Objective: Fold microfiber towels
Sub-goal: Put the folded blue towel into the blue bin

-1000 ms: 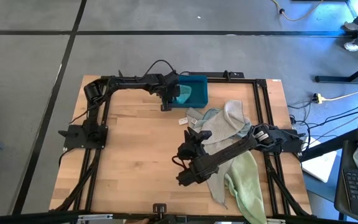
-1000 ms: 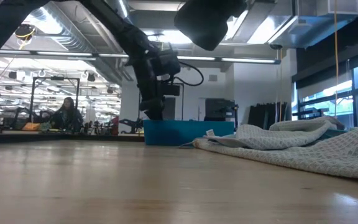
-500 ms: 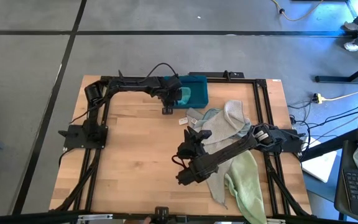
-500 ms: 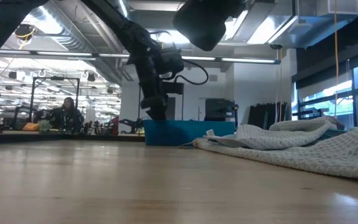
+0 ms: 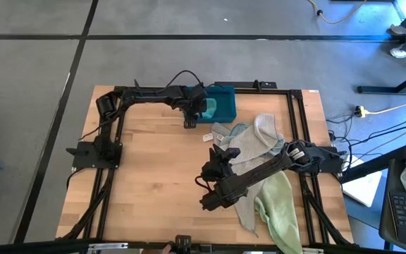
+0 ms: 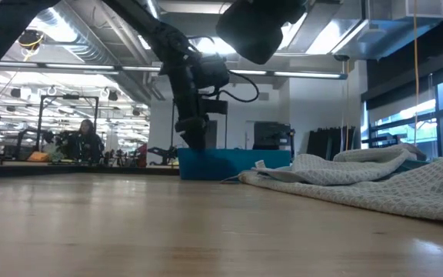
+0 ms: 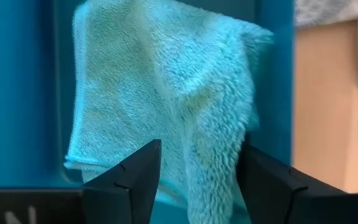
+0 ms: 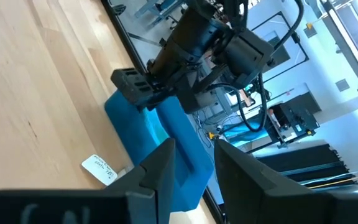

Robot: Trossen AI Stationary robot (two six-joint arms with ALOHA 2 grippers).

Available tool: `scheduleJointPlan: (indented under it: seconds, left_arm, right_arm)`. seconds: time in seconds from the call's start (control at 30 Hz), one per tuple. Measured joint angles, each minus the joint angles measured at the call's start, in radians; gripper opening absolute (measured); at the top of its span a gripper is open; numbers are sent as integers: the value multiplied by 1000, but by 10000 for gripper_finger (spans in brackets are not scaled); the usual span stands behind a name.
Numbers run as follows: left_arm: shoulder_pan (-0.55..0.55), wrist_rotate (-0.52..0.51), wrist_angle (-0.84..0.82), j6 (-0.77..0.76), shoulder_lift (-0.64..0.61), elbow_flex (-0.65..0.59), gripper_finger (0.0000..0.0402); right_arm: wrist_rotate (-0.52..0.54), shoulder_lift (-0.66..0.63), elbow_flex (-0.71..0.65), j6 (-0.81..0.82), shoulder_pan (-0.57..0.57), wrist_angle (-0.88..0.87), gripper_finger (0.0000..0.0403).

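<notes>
Teal towel (image 7: 166, 93) in the bin (image 5: 220, 102)
Fluffy, crumpled, folded over; it seems to lie loose between the left gripper (image 7: 197, 180)'s parted fingers, toward twelve o'clock.

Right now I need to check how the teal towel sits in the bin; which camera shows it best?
The left wrist view: the teal towel fills it, lying folded inside the bin. The high view shows only a small patch beside the left gripper. The low view shows just the bin's wall.

No writing can be read anywhere. A small white tag (image 8: 99, 168) lies on the worktop (image 8: 30, 93) beside the blue bin (image 8: 160, 146) and carries dark print, too small and blurred to make out.
</notes>
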Motion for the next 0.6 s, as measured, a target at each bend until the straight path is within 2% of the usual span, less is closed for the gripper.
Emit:
scheduleJointPlan:
  seconds: [0.4, 0.6]
  left_arm:
    - [-2, -26, -6, -20, -1, 30, 207]
    - [6, -26, -89, 0, -97, 30, 206]
  right_arm:
    - [-22, 0, 0, -1, 0, 0, 115]
    - [-28, 0, -2, -1, 0, 0, 115]
